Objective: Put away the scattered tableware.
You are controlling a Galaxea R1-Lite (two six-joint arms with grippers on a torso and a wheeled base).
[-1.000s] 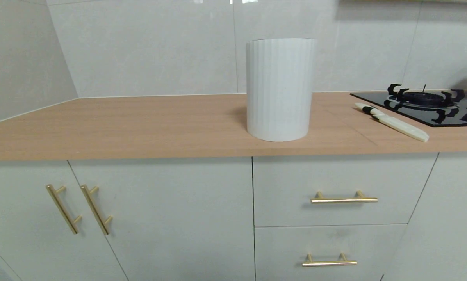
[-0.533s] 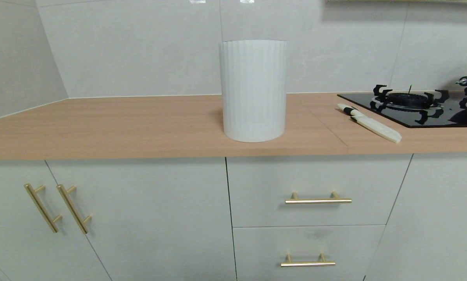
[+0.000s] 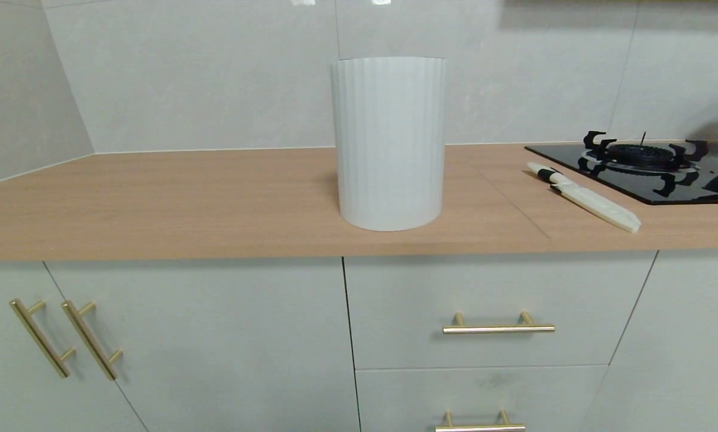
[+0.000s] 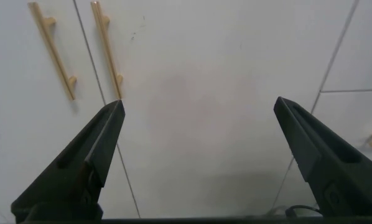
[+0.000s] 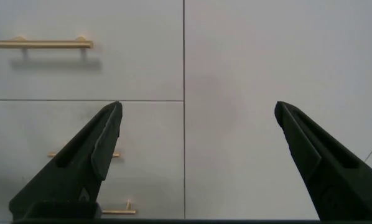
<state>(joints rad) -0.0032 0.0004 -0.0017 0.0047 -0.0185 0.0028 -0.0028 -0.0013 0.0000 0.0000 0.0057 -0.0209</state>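
A tall white ribbed holder (image 3: 389, 144) stands upright on the wooden counter (image 3: 155, 204), near its front edge. To its right lies a white knife (image 3: 582, 195) with a black band on the handle, beside the hob. My left gripper (image 4: 198, 109) is open and faces the white cabinet doors with their two gold handles (image 4: 105, 53), nothing between its fingers. Below counter level, my right gripper (image 5: 198, 109) is open too, facing the drawer fronts and a gold drawer handle (image 5: 40, 43).
A black gas hob (image 3: 647, 168) with pan supports sits at the counter's right end. Tiled walls close off the back and left. Beneath the counter are cabinet doors (image 3: 185, 348) on the left and drawers (image 3: 497, 312) on the right.
The whole head view has shifted: the camera moved right, then came closer, so holder and knife look larger. Nothing on the counter moved.
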